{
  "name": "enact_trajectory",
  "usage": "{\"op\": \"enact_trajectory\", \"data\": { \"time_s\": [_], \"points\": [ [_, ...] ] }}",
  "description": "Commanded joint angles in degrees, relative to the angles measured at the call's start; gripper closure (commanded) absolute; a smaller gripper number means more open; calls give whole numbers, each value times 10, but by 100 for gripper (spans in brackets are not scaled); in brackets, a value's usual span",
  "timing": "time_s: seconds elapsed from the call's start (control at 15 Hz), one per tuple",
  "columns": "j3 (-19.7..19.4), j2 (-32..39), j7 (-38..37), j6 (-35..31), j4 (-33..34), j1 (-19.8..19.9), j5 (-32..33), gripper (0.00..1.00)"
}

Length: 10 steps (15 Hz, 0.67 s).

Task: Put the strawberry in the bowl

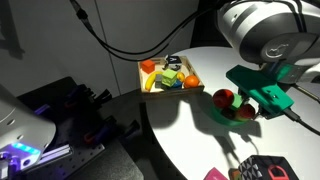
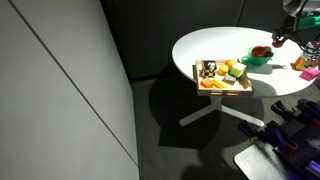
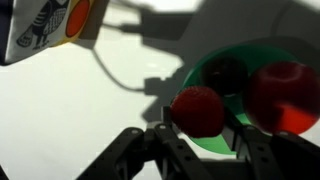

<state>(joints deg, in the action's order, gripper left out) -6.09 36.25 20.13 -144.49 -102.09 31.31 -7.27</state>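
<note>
In the wrist view my gripper (image 3: 200, 126) is shut on the strawberry (image 3: 198, 108), a small red fruit held between its two dark fingers. It hangs over the near left rim of the bright green bowl (image 3: 213, 143). A larger round red fruit (image 3: 285, 95) lies in the bowl's right half. In both exterior views the bowl (image 1: 262, 92) (image 2: 256, 61) stands on the white round table under the arm. The gripper itself can be made out there.
A square wooden tray (image 1: 175, 93) (image 2: 226, 88) (image 3: 30, 40) of coloured pieces sits at the table edge. A black cable (image 3: 120, 75) hangs above the white table (image 1: 190, 130) (image 2: 200, 45). Small pink and dark items (image 1: 260, 168) lie in front of the bowl.
</note>
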Motion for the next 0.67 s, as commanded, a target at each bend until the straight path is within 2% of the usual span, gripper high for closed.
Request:
{"op": "enact_trajectory", "data": {
  "time_s": [0.0,0.6],
  "points": [
    [-5,1,-32,18,27,-17,-10,74],
    [-6,35,-93,-33,56,-60,-9,74]
  ]
}}
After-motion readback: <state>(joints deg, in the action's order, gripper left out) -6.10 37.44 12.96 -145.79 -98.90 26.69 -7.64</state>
